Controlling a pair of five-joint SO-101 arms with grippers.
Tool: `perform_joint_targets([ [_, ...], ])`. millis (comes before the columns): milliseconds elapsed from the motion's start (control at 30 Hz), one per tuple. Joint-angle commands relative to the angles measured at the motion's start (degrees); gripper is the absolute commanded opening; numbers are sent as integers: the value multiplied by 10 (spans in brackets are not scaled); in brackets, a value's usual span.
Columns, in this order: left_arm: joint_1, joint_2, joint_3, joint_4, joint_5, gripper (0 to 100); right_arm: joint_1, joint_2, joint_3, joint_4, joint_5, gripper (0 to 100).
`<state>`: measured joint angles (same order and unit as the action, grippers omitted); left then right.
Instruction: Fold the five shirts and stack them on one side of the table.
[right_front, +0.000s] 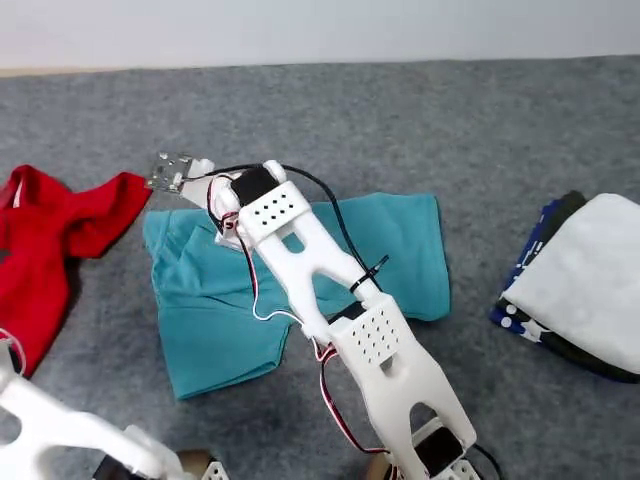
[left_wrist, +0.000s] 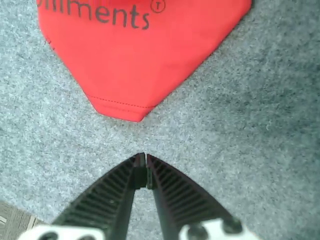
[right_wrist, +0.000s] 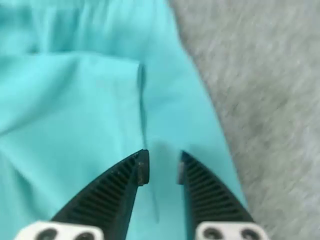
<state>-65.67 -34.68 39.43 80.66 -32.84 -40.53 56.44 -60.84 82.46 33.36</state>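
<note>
Right pincer (right_wrist: 162, 167) slightly apart over spread teal fabric shirt (right_wrist: 75, 100); left pincer (left_wrist: 145, 172) together above grey worktop (left_wrist: 250, 125), near red fabric shirt (left_wrist: 145, 50).

Bright, even light, faint soft shadows

Grey felt tabletop (right_front: 520, 120), pale wall (right_front: 300, 30) behind
</note>
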Motion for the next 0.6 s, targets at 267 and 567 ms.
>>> perform_joint_targets([
  [267, 4, -13, -5, -9, -4, 8, 0, -36, -112, 204, -64, 5],
  [567, 4, -14, -6, -8, -23, 8, -4, 1, -49, 201, -66, 10],
])
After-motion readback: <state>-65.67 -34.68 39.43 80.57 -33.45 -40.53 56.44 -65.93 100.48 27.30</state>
